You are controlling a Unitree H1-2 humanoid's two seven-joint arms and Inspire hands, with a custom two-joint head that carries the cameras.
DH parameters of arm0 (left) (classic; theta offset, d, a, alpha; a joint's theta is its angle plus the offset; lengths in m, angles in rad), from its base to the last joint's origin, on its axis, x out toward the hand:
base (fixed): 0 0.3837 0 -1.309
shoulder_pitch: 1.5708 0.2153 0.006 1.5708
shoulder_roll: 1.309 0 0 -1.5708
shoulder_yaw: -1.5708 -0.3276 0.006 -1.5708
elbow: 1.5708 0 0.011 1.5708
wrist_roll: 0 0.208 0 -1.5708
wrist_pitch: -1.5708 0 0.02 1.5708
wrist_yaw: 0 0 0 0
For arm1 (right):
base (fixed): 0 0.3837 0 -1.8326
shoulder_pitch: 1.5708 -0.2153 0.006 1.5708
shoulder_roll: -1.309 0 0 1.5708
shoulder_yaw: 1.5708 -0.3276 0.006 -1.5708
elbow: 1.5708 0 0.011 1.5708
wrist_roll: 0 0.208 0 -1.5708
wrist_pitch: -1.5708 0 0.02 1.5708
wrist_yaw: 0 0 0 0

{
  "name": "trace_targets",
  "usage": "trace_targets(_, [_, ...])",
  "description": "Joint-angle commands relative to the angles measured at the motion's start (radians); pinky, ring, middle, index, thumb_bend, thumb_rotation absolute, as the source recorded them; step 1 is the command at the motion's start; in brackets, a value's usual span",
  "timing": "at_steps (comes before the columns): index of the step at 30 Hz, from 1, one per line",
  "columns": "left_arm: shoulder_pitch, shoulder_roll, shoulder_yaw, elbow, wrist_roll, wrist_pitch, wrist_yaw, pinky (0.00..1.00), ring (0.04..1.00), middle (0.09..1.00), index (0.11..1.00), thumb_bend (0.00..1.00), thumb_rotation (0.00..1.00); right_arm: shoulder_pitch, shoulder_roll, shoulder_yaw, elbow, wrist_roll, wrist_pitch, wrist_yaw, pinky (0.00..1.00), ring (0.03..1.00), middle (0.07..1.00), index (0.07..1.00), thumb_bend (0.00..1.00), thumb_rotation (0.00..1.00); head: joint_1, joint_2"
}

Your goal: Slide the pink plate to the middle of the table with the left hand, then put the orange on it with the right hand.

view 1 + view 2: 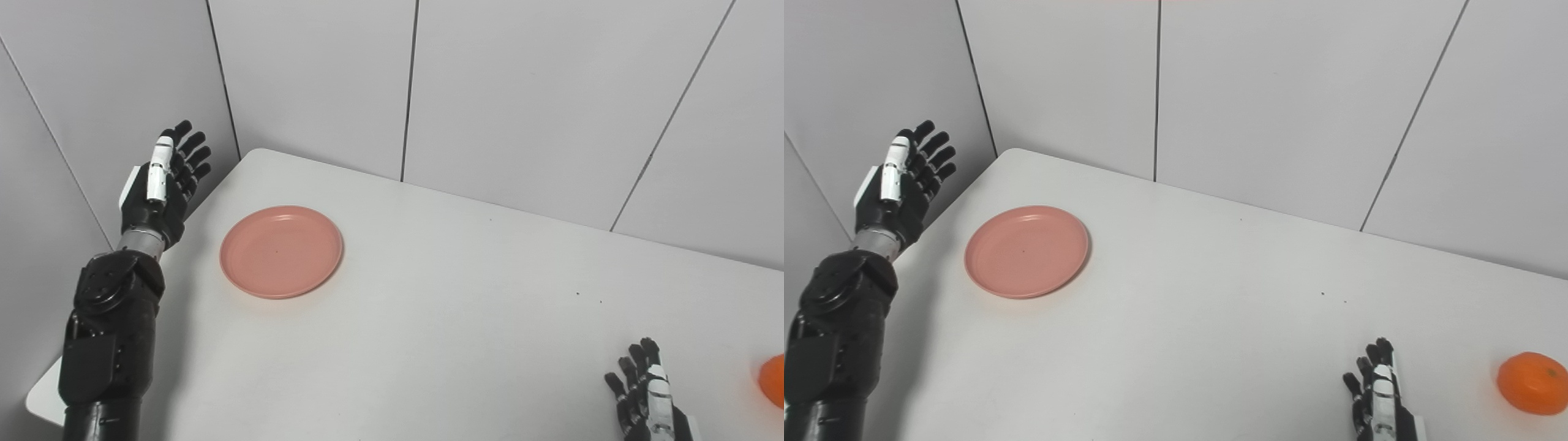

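Pink plate (281, 251) lies flat and bare on the white desk (441, 318), toward the desk's far left corner and a little in from its left edge, nowhere near the middle. Nothing rests on it and nothing touches it.

Left of the plate, the left hand (163, 184) is raised beyond the desk's left edge, upright, with its fingers (195, 142) straight, spread apart and pointing up toward the wall; it holds nothing and stands apart from the plate's rim. Its dark forearm (107, 331) rises from the bottom left of the view, past the desk's near left corner.

Well apart from the plate, at the desk's near right side, the orange (1532, 375) sits alone on the surface close to the right edge; the left eye view cuts it at the frame border. Just left of the fruit, with a clear gap between them, the right hand (1379, 398) comes in over the near edge, low above the desk, its fingers extended and separated, empty. Only its upper part shows, the rest falling below the frame.

Grey wall panels (520, 92) with dark seams stand behind the desk's far edge and left edge.
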Motion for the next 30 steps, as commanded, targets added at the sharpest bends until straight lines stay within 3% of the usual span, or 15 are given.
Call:
trace_targets(1, [-0.015,0.013,-0.007,0.0,-0.006,-0.027,-0.013,0.95,0.935,0.928,0.921,0.3,1.0,-0.005,0.001,-0.002,-0.026,0.003,-0.015,0.011,1.0,1.0,1.0,1.0,0.12,1.0,0.001,0.0])
trace_targets(15, [-0.005,0.0,-0.048,0.076,0.001,-0.051,-0.042,0.95,0.929,0.922,0.915,0.28,1.0,0.001,-0.001,0.0,-0.036,-0.011,-0.013,0.009,1.0,1.0,1.0,1.0,0.13,1.0,0.0,0.003])
trace_targets(22, [-0.01,-0.014,-0.043,0.09,-0.021,-0.026,-0.051,0.93,0.94,0.934,0.926,0.3,1.0,0.002,-0.002,-0.001,-0.041,-0.003,-0.005,0.01,1.0,1.0,1.0,1.0,0.13,1.0,0.001,0.004])
trace_targets(30, [-0.006,-0.012,-0.047,0.112,-0.02,-0.047,-0.064,0.94,0.936,0.931,0.927,0.29,1.0,-0.001,-0.001,-0.004,-0.05,-0.005,0.008,0.006,1.0,1.0,1.0,1.0,0.13,1.0,0.0,0.002])
